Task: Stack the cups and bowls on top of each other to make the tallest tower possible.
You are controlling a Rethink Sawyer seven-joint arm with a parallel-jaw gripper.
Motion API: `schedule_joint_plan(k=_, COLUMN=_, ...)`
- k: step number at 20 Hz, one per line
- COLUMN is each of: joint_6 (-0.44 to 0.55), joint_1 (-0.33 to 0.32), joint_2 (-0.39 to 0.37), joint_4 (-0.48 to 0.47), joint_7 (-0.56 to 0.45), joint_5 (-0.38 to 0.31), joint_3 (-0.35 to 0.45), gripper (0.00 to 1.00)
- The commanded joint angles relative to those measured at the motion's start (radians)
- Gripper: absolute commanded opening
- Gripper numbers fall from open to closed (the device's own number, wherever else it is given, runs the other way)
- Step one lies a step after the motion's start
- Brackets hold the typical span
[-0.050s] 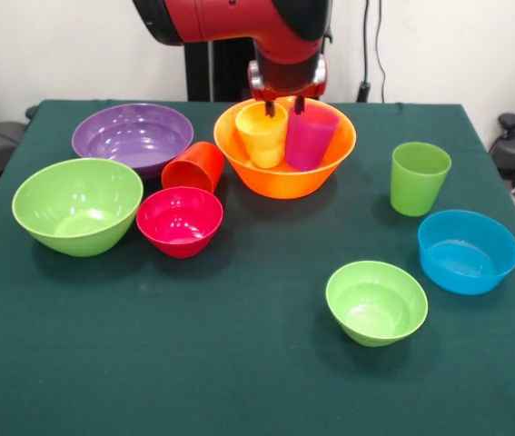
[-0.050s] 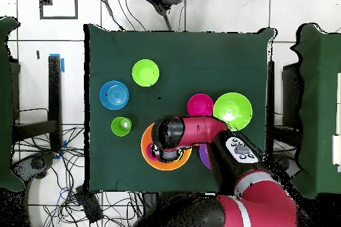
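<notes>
The large orange bowl (image 1: 284, 173) stands at the back middle, with the yellow cup (image 1: 262, 136) and the purple-magenta cup (image 1: 311, 138) upright inside it, side by side. My gripper (image 1: 284, 106) hangs open just over their rims, one fingertip (image 1: 270, 108) at the yellow cup and the other at the magenta one, holding nothing. The orange-red cup (image 1: 193, 166) lies on its side between the purple bowl (image 1: 133, 136) and the orange bowl. The light green cup (image 1: 419, 177) stands upright at the right. In the overhead view the arm covers most of the orange bowl (image 2: 148, 151).
The large light green bowl (image 1: 77, 205) and the small pink-red bowl (image 1: 180, 220) sit at the left, touching. The blue bowl (image 1: 468, 251) and the small green bowl (image 1: 376, 302) sit at the front right. The overhead view shows the blue bowl (image 2: 114, 95) and the green cup (image 2: 121, 126).
</notes>
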Motion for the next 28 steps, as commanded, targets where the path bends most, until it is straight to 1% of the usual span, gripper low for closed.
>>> schedule_joint_plan(k=1, joint_6=0.052, joint_1=-0.004, joint_2=0.001, joint_4=-0.036, joint_7=-0.098, joint_5=-0.073, joint_3=0.028, gripper=1.00)
schedule_joint_plan(k=10, joint_6=0.043, joint_1=-0.001, joint_2=-0.002, joint_4=-0.041, joint_7=-0.091, joint_5=-0.068, joint_3=0.032, gripper=1.00)
schedule_joint_plan(k=13, joint_6=0.035, joint_1=0.004, joint_2=-0.004, joint_4=-0.040, joint_7=-0.086, joint_5=-0.078, joint_3=0.024, gripper=1.00)
schedule_joint_plan(k=17, joint_6=-0.015, joint_1=0.000, joint_2=-0.034, joint_4=-0.031, joint_7=-0.082, joint_5=-0.092, joint_3=0.024, gripper=1.00)
schedule_joint_plan(k=20, joint_6=-0.020, joint_1=-0.014, joint_2=-0.101, joint_4=0.008, joint_7=-0.097, joint_5=-0.089, joint_3=0.036, gripper=1.00)
schedule_joint_plan(k=22, joint_6=-0.015, joint_1=-0.037, joint_2=-0.164, joint_4=0.050, joint_7=-0.122, joint_5=-0.077, joint_3=0.053, gripper=1.00)
schedule_joint_plan(k=23, joint_6=-0.026, joint_1=-0.059, joint_2=-0.205, joint_4=0.083, joint_7=-0.142, joint_5=-0.069, joint_3=0.068, gripper=1.00)
schedule_joint_plan(k=26, joint_6=-0.051, joint_1=-0.095, joint_2=-0.289, joint_4=0.144, joint_7=-0.170, joint_5=-0.056, joint_3=0.101, gripper=1.00)
schedule_joint_plan(k=28, joint_6=-0.083, joint_1=-0.124, joint_2=-0.358, joint_4=0.203, joint_7=-0.189, joint_5=-0.053, joint_3=0.127, gripper=1.00)
